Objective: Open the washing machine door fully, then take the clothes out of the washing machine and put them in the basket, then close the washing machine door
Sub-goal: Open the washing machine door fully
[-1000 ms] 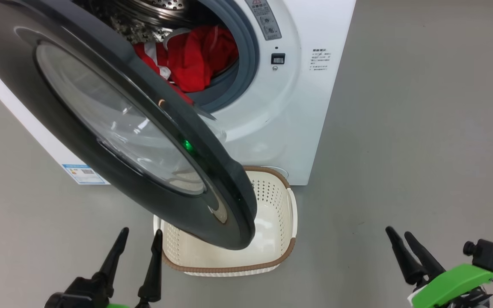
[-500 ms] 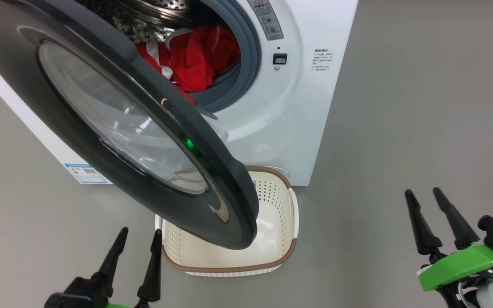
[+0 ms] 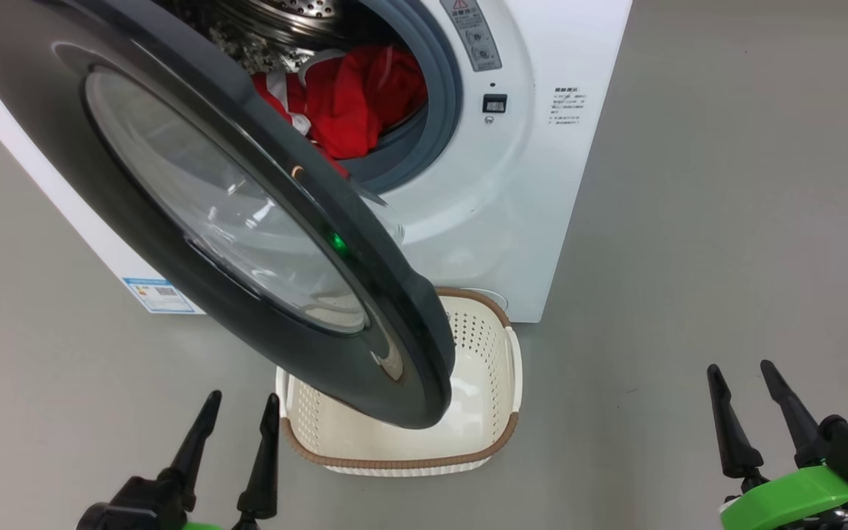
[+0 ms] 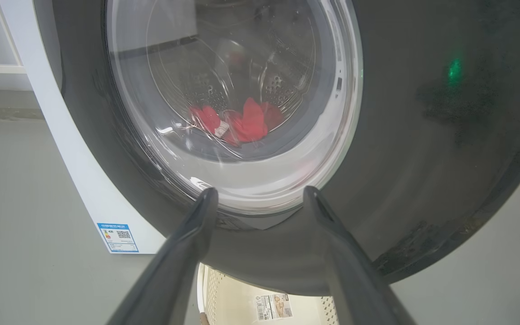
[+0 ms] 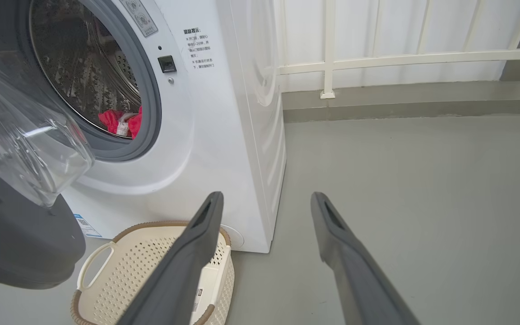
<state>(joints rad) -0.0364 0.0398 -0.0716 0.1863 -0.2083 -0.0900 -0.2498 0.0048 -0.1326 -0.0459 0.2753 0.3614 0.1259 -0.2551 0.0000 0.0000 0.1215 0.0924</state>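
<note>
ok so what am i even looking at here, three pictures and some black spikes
This is a two-armed robot facing a white washing machine. One picture comes from a camera on its head; the other two come from cameras on its wrists, looking along each hand's fingers. The black spikes are those fingers: left hand, right hand, both open, holding nothing. The door hangs partly open, red clothes lie in the drum, and a cream basket stands on the grey floor below the door.

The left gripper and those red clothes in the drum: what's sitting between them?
The washing machine door: in the left wrist view, the clothes show through its glass beyond the open left gripper.
</note>
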